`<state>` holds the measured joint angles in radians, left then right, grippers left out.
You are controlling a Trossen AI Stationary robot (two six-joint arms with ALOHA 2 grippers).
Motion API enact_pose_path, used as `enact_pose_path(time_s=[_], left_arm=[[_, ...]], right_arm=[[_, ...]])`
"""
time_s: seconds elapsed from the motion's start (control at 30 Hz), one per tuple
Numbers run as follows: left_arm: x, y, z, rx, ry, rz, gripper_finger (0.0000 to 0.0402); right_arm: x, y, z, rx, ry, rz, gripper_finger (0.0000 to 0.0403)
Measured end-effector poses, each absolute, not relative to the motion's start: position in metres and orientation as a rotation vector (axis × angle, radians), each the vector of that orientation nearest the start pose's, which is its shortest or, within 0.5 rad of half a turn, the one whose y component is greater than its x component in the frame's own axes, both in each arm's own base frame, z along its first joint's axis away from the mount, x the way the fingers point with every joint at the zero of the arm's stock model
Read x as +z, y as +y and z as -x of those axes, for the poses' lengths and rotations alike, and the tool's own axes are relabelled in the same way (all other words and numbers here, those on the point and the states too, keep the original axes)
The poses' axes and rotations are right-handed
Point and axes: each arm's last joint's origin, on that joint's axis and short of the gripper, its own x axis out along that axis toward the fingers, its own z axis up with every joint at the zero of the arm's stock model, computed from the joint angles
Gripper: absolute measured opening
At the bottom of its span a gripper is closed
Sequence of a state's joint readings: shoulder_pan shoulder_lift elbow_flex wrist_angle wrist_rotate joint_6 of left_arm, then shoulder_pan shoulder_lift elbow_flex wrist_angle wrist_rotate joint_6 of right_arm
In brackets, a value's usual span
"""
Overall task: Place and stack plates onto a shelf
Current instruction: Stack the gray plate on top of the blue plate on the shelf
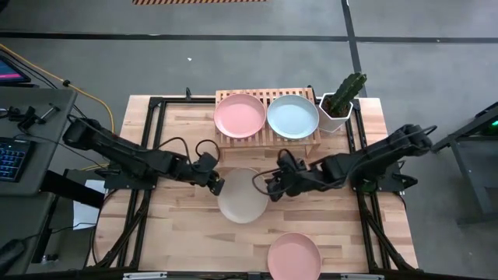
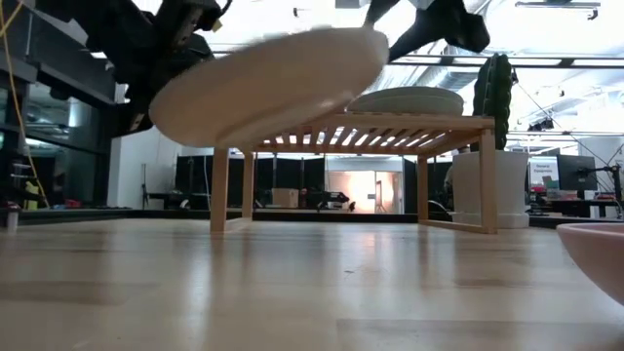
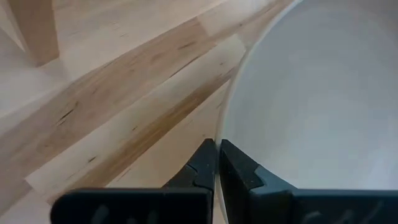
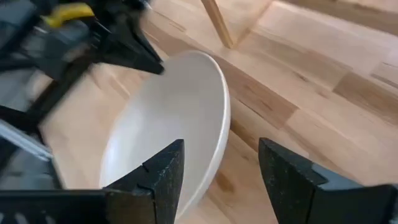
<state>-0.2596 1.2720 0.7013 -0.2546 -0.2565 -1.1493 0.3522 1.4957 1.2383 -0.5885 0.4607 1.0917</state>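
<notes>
A beige plate point(image 1: 241, 198) is in the air over the middle of the table, tilted in the low view point(image 2: 273, 83). My left gripper point(image 1: 216, 180) is shut on its left rim. My right gripper point(image 1: 269, 187) is open at the plate's right rim point(image 4: 219, 134), one finger on each side of the edge and not visibly touching it. The wooden shelf point(image 1: 268, 97) carries a pink plate point(image 1: 240, 115) and a pale mint plate point(image 1: 292, 117) side by side. Another pink plate point(image 1: 294, 255) lies flat near the table's near edge. My left gripper point(image 3: 217, 155) pinches the beige plate's left rim point(image 3: 219, 118) between its two fingers, one on the inner face and one on the outer. The fingers come slanting down from the table's left. The plate is lifted clear of the table and tilted.
A white pot with a cactus point(image 1: 340, 105) stands at the shelf's right end. The shelf's legs point(image 2: 219, 185) stand on the far half of the table. Bare wood point(image 1: 187, 233) lies under and around the raised plate.
</notes>
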Motion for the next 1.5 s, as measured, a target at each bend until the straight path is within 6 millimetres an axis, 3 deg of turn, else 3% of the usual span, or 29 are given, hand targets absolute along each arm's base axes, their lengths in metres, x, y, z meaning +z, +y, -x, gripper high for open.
enact_pose_path(time_s=[0.27, 0.53, 0.67, 0.83, 1.1, 1.27, 1.4, 1.5], left_arm=[[0.203, -0.061, -0.257, 0.416, 0.676, 0.846, 0.0000], [0.207, -0.062, -0.263, 0.404, 0.654, 0.826, 0.0000], [0.208, -0.062, -0.264, 0.392, 0.643, 0.812, 0.0003], [0.211, -0.062, -0.265, 0.355, 0.627, 0.758, 0.0032], [0.230, -0.048, -0.258, 0.291, 0.585, 0.724, 0.0097], [0.240, -0.039, -0.248, 0.303, 0.577, 0.692, 0.0114], [0.251, -0.039, -0.237, 0.265, 0.565, 0.672, 0.0114], [0.263, -0.042, -0.224, 0.242, 0.532, 0.626, 0.0114]], right_arm=[[0.274, 0.100, -0.320, -0.546, 0.696, -0.673, 0.0188], [0.259, 0.101, -0.323, -0.609, 0.753, -0.702, 0.0181], [0.258, 0.101, -0.321, -0.633, 0.763, -0.704, 0.0131], [0.257, 0.100, -0.319, -0.641, 0.787, -0.676, 0.0015], [0.269, 0.091, -0.296, -0.690, 0.875, -0.609, 0.0004], [0.278, 0.088, -0.285, -0.671, 0.904, -0.581, 0.0007], [0.273, 0.091, -0.287, -0.629, 0.948, -0.621, 0.0016], [0.257, 0.095, -0.286, -0.592, 0.976, -0.644, 0.0029]])
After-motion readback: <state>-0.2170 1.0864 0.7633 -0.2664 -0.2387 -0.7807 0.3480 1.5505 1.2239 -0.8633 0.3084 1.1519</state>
